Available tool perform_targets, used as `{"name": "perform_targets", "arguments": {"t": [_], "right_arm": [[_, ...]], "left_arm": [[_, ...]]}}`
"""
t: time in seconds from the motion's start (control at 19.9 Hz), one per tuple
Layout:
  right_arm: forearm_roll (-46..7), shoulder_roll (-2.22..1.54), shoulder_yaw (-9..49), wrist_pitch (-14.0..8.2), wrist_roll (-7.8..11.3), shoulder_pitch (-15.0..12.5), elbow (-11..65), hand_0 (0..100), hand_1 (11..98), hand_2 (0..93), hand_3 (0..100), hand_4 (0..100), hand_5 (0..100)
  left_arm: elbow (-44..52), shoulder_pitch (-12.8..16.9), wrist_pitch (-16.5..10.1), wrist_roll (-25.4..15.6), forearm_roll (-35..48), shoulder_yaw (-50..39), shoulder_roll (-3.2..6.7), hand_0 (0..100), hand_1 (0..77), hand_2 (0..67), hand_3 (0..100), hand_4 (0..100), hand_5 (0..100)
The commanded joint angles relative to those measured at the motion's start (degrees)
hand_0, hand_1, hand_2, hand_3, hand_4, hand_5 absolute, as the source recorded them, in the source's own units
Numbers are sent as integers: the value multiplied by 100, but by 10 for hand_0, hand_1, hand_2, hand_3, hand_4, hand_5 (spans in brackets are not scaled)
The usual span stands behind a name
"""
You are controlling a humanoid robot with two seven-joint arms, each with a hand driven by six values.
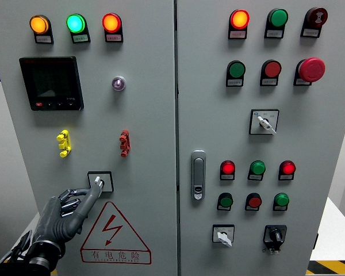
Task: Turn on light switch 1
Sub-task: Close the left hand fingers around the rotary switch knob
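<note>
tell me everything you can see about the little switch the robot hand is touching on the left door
The switch is a small rotary selector with a pale knob on a square black-edged plate, low on the grey left door, above the red triangular warning sign. The left hand reaches up; its extended finger touches the knob.

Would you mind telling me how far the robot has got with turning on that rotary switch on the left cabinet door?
Done: the left hand has reached the left door, its extended finger touching the white knob of the rotary switch above the warning triangle. In hand: contact only; the other fingers are curled and nothing grips the knob. Left: turning it; whether it has rotated cannot be told. The right hand is not in view.
</note>
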Motion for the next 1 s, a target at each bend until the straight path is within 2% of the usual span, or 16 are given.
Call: {"name": "perform_targets", "arguments": {"t": [0.0,0.25,0.35,0.55,0.7,0.95], "right_arm": [[-2,2,0,1,0,0,-2,0,196,0,194,192,105],[-2,-6,0,1,0,0,6,0,196,0,194,192,105],[-2,2,0,1,0,0,-2,0,196,0,194,192,105],[-2,-6,0,1,0,0,6,0,196,0,194,192,105],[-2,2,0,1,0,0,6,0,192,0,194,192,105],[-2,2,0,-8,0,0,6,0,193,0,194,192,105]], "left_arm": [[32,-113,4,87,0,1,-4,0,466,452,934,1000,1000],[32,-184,4,350,0,1,-4,0,476,467,940,1000,1000],[23,-201,4,403,0,1,-4,0,484,477,945,1000,1000],[32,-377,4,544,0,1,5,0,503,508,958,1000,1000],[58,-403,4,728,88,10,13,0,511,515,964,1000,1000],[67,-430,4,764,202,10,22,0,534,520,970,1000,1000]]}}
